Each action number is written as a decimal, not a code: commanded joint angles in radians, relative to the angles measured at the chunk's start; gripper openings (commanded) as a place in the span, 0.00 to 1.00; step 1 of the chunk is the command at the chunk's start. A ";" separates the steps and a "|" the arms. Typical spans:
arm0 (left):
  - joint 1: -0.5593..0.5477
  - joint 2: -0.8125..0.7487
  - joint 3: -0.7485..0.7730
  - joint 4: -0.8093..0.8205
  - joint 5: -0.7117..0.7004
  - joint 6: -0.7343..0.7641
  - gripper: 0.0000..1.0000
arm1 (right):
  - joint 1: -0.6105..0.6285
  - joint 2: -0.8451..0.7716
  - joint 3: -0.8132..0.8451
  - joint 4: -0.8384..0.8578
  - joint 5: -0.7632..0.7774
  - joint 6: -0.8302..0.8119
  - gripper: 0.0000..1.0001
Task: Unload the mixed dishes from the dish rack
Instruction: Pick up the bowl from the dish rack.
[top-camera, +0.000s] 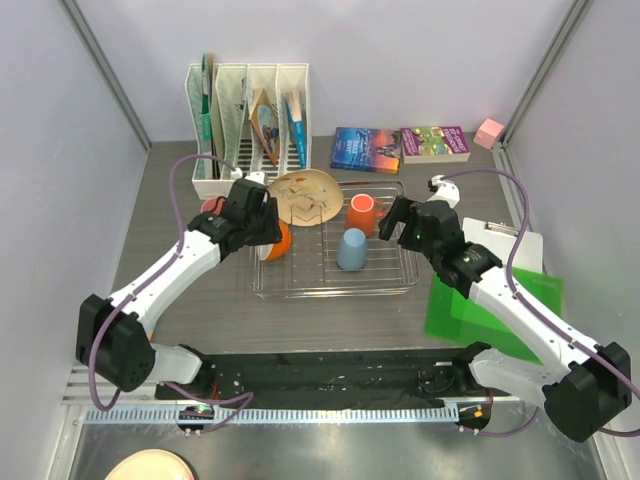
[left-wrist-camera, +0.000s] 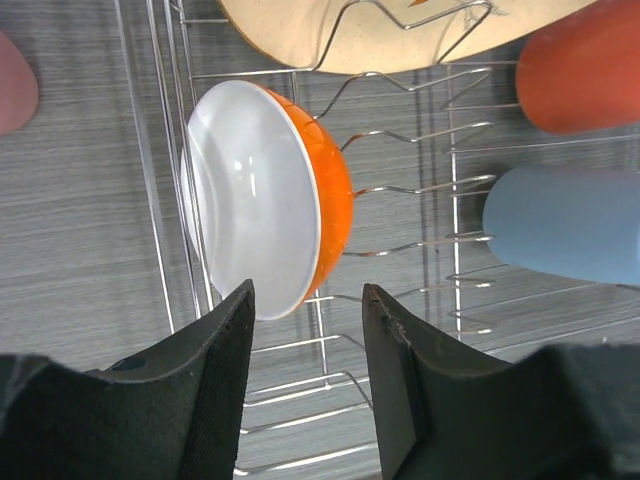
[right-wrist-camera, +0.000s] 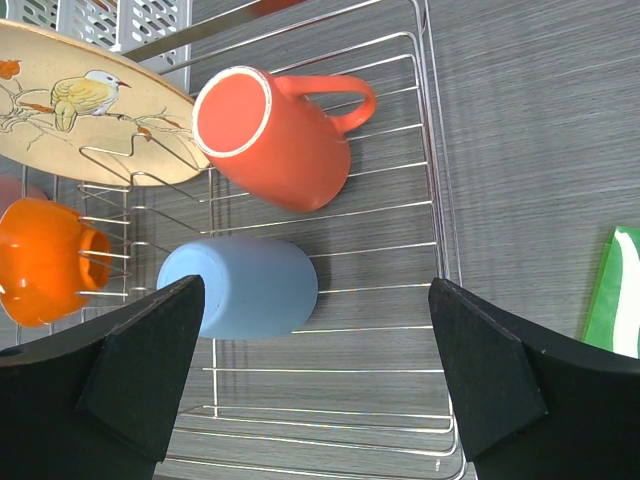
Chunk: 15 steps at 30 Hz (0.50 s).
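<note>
Lettering on the books (top-camera: 366, 149) is too small to be read. The left gripper (left-wrist-camera: 307, 290) is shown with jaws moderately apart at the lower rim of the small orange bowl (left-wrist-camera: 260, 190), which is stood on edge in the dish rack (top-camera: 300, 285); contact cannot be judged. The right gripper (right-wrist-camera: 315, 285) is spread wide and empty above the racked grey-blue cup (right-wrist-camera: 245, 288) and orange mug (right-wrist-camera: 280, 130).

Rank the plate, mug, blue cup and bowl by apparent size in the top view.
1. Plate.
2. Mug and blue cup, about alike.
Bowl: mostly hidden, so unranked.
</note>
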 joint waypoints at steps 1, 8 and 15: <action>0.001 0.070 0.003 0.051 0.005 0.016 0.46 | 0.001 -0.002 -0.004 0.043 0.010 -0.001 0.99; 0.001 0.133 0.017 0.046 0.013 0.014 0.35 | 0.002 0.002 -0.013 0.048 0.011 -0.002 0.99; 0.001 0.155 0.020 0.034 0.008 0.019 0.15 | 0.002 0.000 -0.017 0.053 0.011 -0.010 0.99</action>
